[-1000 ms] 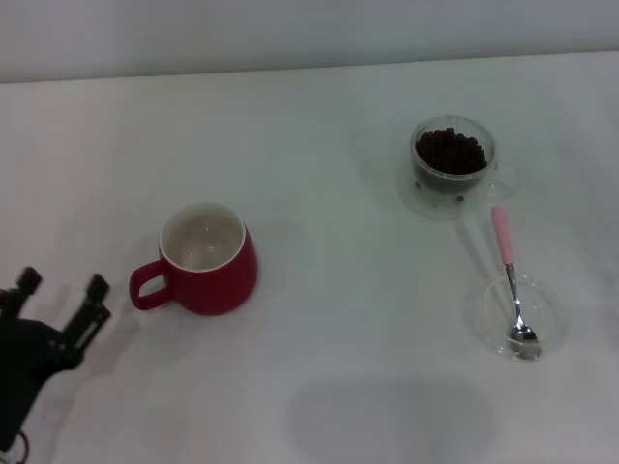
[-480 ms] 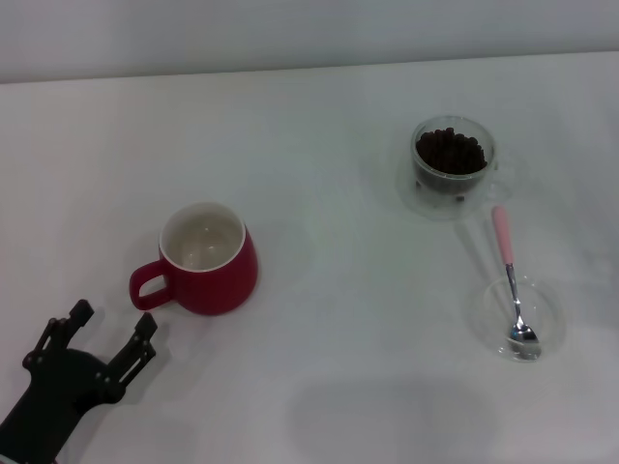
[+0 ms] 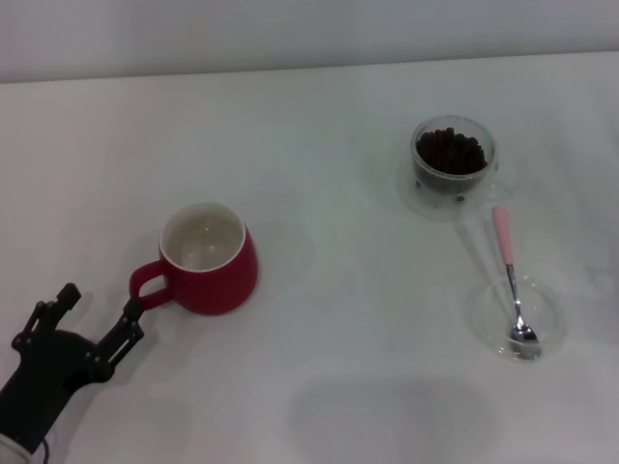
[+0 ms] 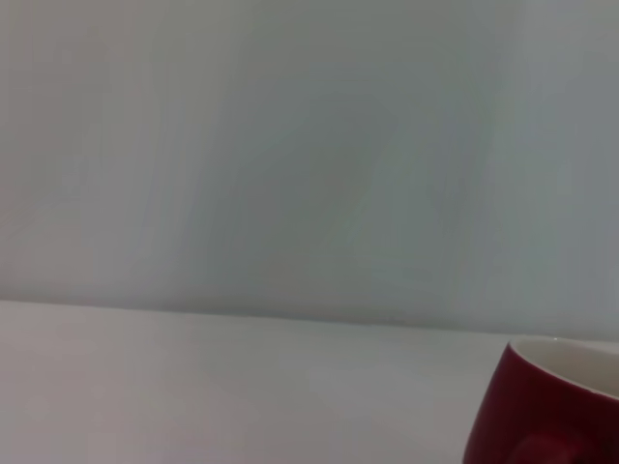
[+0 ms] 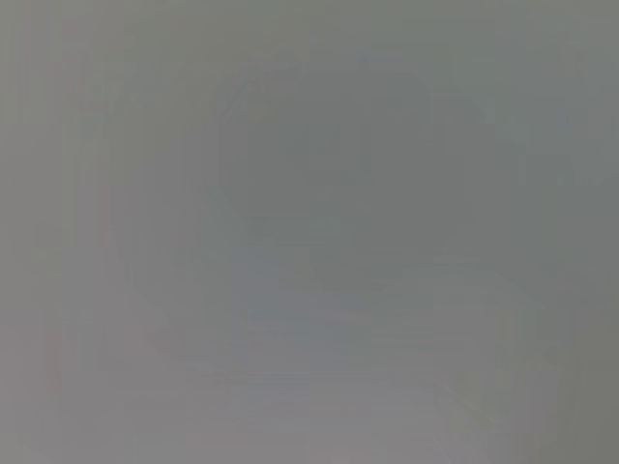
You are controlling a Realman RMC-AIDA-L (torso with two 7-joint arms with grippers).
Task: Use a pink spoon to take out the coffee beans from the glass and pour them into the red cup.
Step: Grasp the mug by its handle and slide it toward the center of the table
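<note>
The red cup (image 3: 208, 259) stands upright at the table's left, white inside and empty, its handle toward my left gripper; its edge shows in the left wrist view (image 4: 546, 406). My left gripper (image 3: 97, 309) is open and empty, just beside the cup's handle, one fingertip close to it. The glass (image 3: 452, 166) full of coffee beans (image 3: 450, 151) stands at the far right. The pink spoon (image 3: 511, 282) lies below it, pink handle raised off the table, metal bowl resting in a shallow clear dish (image 3: 522, 317). My right gripper is out of view.
The white table (image 3: 338, 290) runs to a pale wall at the back. A soft shadow lies on the table near the front middle. The right wrist view shows only a blank grey surface.
My left gripper swung from the far left toward the front, then moved down to sit just beside the red cup's handle. The cup, glass and spoon have not moved.
</note>
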